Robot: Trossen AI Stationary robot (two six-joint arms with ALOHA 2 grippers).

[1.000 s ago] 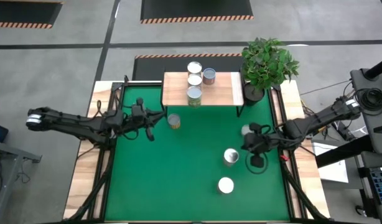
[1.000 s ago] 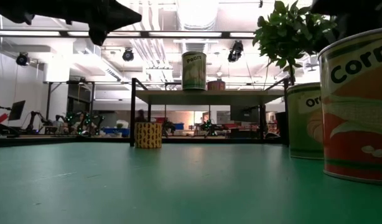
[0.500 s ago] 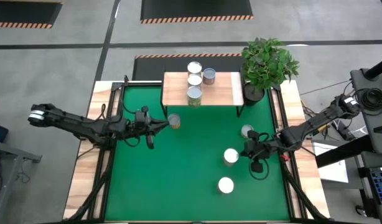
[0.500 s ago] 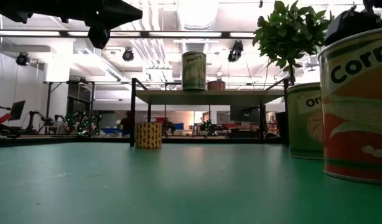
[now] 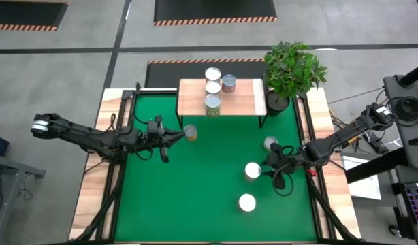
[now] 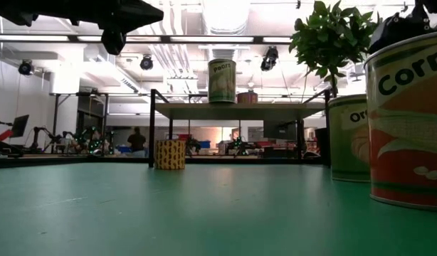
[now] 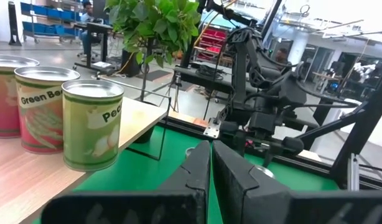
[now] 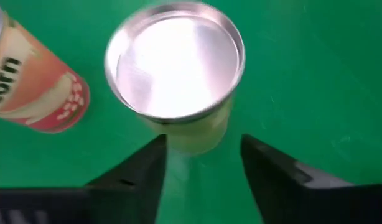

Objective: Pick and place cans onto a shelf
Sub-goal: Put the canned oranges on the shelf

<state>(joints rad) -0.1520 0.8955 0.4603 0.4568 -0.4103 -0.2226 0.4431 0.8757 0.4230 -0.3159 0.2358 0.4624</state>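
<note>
Right fingers: the right gripper [image 8: 200, 165] had just spread its fingers, and they stood open before a can [image 8: 175, 65] on the green table [image 5: 195, 197], not yet around it.
Meaning: by my judgement, the grasp was being prepared.
Left fingers: the left gripper [image 7: 211, 163] was pressed together, empty, near a yellow can [image 5: 190, 132].
Shelf: the shelf [image 5: 246, 99] carried four cans.
Others: a corn can [image 8: 32, 84] stood just beside.

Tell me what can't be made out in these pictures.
- Low view: corn can cut off by the right edge, so only part of its label reads.
- High view: labels of the shelf cans can't be read from above.
- Right wrist view: the can under the right tool shows mainly its lid, so its label is unseen.
</note>
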